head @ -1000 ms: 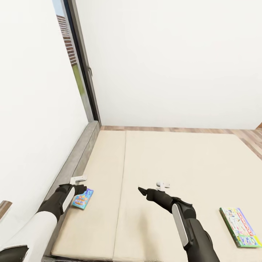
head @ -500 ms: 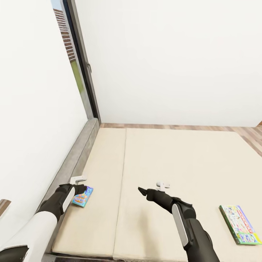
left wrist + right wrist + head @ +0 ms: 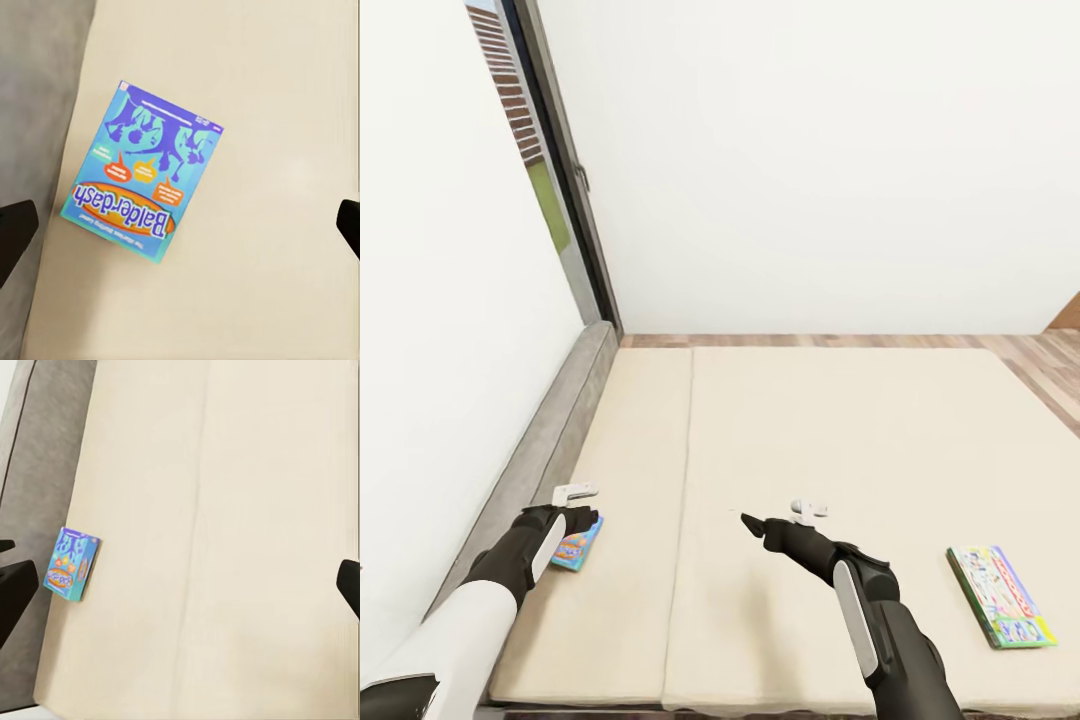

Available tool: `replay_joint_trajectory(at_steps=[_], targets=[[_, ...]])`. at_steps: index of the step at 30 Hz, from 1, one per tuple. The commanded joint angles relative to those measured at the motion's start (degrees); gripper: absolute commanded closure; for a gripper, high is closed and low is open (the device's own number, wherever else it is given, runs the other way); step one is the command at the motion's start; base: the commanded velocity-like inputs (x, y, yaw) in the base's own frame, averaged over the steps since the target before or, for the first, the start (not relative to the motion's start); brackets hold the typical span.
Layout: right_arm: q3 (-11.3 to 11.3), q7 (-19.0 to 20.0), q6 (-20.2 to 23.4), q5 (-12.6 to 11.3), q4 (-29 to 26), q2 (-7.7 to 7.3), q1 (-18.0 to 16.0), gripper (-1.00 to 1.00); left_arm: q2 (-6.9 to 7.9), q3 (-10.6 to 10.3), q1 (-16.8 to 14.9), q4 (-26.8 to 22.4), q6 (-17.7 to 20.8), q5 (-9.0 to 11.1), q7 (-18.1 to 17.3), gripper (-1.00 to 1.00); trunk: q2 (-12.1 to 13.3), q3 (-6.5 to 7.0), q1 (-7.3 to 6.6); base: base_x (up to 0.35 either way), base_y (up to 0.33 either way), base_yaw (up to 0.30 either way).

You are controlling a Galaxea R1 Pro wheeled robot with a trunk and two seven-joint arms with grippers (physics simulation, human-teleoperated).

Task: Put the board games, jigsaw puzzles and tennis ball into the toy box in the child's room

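Left claw (image 3: 585, 520) spread wide above blue board game (image 3: 142, 181) beside grey headboard (image 3: 530, 450), nothing between.

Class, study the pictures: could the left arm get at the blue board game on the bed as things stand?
Probably yes. The left gripper hangs open right above the blue board game, which lies flat on the bed beside the headboard, nothing between them.

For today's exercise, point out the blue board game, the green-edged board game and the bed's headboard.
blue board game (image 3: 142, 172), left wrist view, centre of cover.
green-edged board game (image 3: 1000, 596), head view, printed top.
headboard (image 3: 530, 450), head view, grey upper edge.
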Motion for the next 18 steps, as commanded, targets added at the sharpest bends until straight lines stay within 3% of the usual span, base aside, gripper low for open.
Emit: replay_joint_trajectory(at_steps=[1, 18], targets=[[-0.19, 0.12, 0.45, -0.4, -0.08, 0.06, -0.04, -1.0, 0.0, 0.02, -0.01, -0.1, 0.3, 0.36, 0.25, -1.0, -0.04, -0.08, 0.01, 0.0, 0.0, -0.059], [-0.08, 0.22, 0.28, -0.39, -0.55, 0.06, -0.03, -1.0, 0.0, 0.02, -0.01, -0.1, 0.3, 0.36, 0.25, -1.0, -0.04, -0.13, 0.01, 0.0, 0.0, -0.006]])
